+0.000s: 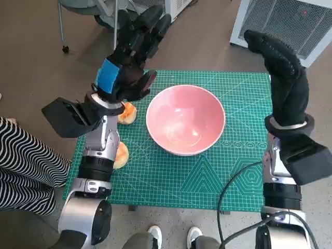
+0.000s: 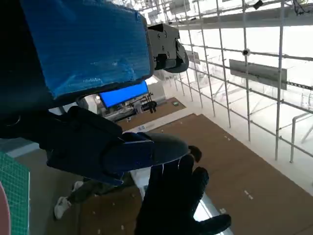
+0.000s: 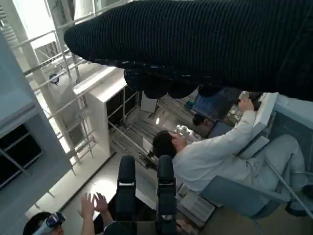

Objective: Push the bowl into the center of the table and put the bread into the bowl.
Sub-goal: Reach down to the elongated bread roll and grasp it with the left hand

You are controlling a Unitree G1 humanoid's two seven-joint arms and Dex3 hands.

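So the pink bowl is sitting just to the inner side of the left hand, pretty much in the middle of the green mat that covers the surface. I'd say the push part is more or less done. It's empty, nothing in it at all.

The left hand is raised above the mat's far left corner with its fingers fanned out and nothing in them. The right hand is up over the far right corner, well apart from the bowl, fingers bent forward at the knuckles in the glove, also holding nothing. The wrist views mostly show the room, so they don't help much with the surface.

Two bread rolls are on the left side of the mat. One bread roll peeks out right under the left hand's wrist, just beside the bowl's rim. The other roll is further back along the left forearm, partly hidden by it.

Handling guess: the rolls look small, round and light, probably soft with a bit of squish, so a gentle wrap round the sides from above should do, no need to clamp hard. The bowl looks like smooth hard stuff, maybe ceramic or plastic, so it'd slide okay on the mat if nudged at the rim, but could tip if hit high.
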